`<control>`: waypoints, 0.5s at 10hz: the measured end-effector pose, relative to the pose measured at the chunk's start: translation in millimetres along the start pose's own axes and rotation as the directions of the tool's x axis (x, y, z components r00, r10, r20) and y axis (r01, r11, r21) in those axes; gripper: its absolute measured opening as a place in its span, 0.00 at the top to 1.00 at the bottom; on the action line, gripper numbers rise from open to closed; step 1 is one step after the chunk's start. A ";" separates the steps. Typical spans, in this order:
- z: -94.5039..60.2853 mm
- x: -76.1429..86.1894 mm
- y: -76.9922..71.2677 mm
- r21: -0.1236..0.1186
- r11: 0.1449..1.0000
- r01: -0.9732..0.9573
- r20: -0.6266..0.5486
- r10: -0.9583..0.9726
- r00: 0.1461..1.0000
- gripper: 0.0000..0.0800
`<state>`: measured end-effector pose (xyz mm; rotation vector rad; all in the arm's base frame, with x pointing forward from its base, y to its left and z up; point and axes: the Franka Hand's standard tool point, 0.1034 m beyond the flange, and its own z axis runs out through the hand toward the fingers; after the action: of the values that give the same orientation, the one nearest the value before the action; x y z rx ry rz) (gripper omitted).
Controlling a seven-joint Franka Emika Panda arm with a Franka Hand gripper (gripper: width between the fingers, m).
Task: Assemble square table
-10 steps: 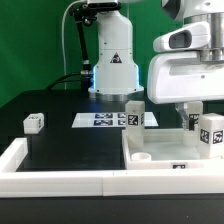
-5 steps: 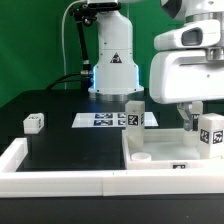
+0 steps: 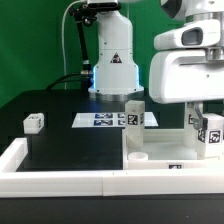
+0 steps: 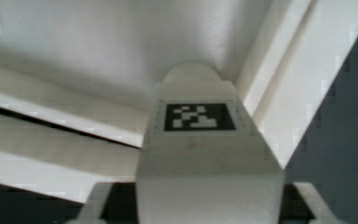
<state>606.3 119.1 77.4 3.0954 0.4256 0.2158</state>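
Note:
The square tabletop lies flat at the exterior view's right, with a round hole near its front corner. It fills the background of the wrist view. My gripper is shut on a white tagged leg and holds it standing in the tabletop's front right corner. In the wrist view the leg runs out from between the fingers, tag facing the camera. A second leg stands upright at the tabletop's back left corner. A small leg block sits far left on the black surface.
The marker board lies flat behind the tabletop, in front of the robot base. A long white rail borders the front of the black surface, with a raised end at the left.
My gripper has turned slightly. The tabletop has shifted slightly toward the exterior view's left.

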 end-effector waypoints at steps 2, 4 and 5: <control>0.0 0.0 -0.2 0.001 0.997 -0.076 0.000 0.076 0.997 0.64; 0.7 -1.2 -1.4 0.008 0.950 -0.312 0.004 0.312 0.950 0.64; 1.0 -1.9 -1.2 0.006 0.904 -0.428 0.006 0.428 0.904 0.64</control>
<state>604.3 119.8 76.1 3.1512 -0.2658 0.2086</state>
